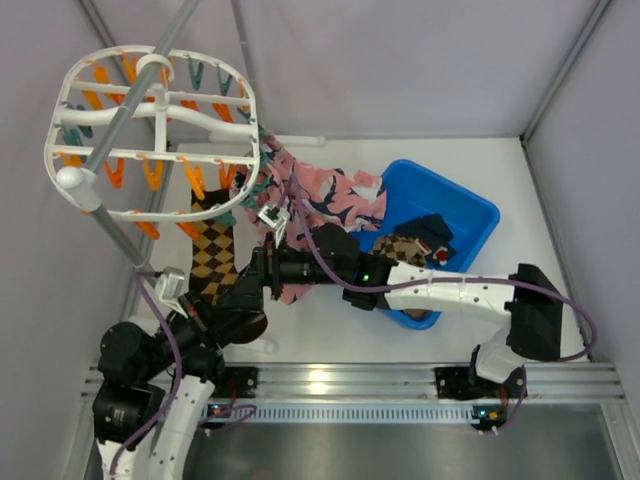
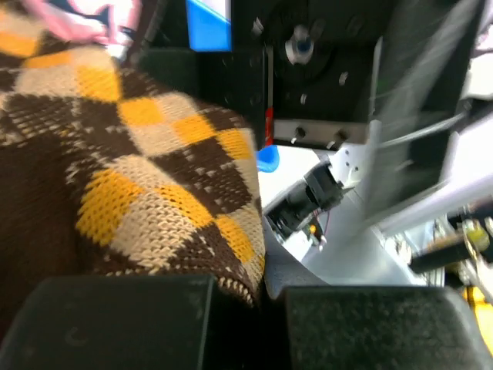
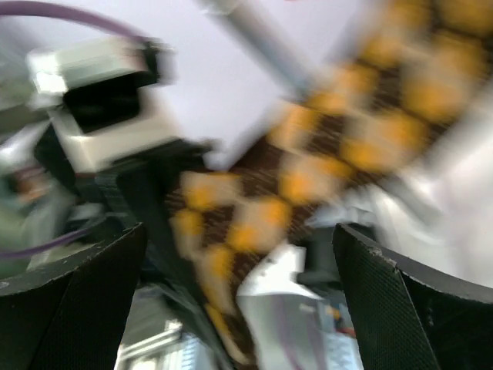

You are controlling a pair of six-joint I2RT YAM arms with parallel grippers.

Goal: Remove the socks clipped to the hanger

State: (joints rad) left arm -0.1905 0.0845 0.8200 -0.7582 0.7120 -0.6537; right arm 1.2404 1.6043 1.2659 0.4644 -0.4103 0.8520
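Observation:
The white oval hanger point(image 1: 150, 130) hangs at the upper left, with orange and teal clips. A brown-and-yellow checkered sock point(image 1: 213, 250) dangles from one clip, and pink patterned socks point(image 1: 335, 195) hang off the hanger's right edge. My left gripper point(image 1: 240, 312) is shut on the checkered sock's lower end; in the left wrist view the sock point(image 2: 131, 177) runs down between the closed fingers of that gripper point(image 2: 266, 293). My right gripper point(image 1: 258, 275) stands open just right of the sock. In the right wrist view the blurred sock point(image 3: 308, 169) lies beyond the widely parted fingers of the right gripper point(image 3: 239, 270).
A blue bin point(image 1: 470, 205) at the right holds a checkered sock point(image 1: 400, 248) and a dark navy one point(image 1: 432, 232). A grey pole point(image 1: 125, 120) crosses the hanger diagonally. White walls enclose the table on the left, back and right.

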